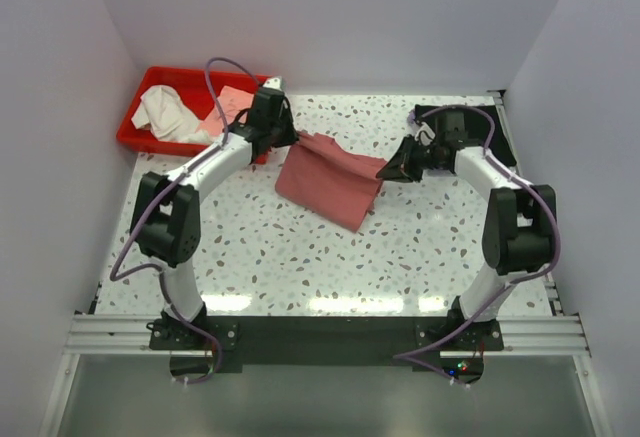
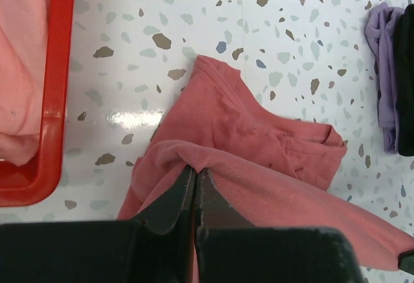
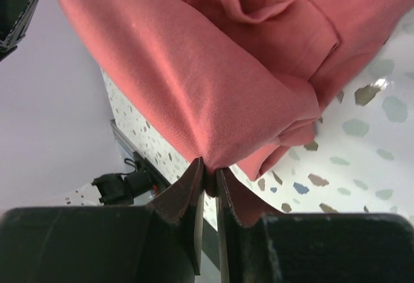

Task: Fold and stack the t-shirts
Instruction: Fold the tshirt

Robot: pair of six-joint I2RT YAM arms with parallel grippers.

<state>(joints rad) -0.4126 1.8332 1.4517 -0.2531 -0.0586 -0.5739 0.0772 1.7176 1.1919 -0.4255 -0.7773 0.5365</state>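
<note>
End effector L (image 2: 195, 174) pinching rose tee (image 1: 325, 182) | end effector R (image 3: 208, 171) pinching same

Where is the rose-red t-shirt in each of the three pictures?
Top external: the rose-red t-shirt sits just above the middle of the picture.
Left wrist: it spreads from centre to lower right.
Right wrist: it fills the upper half.
Shared landmark: the speckled tabletop, seen beside the shirt in all three.

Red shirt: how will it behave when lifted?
Likely floppy: the red shirt sags and creases between the left gripper and right gripper. Probably light: small pinches hold it up. Its lower edge may drag on the table.
</note>
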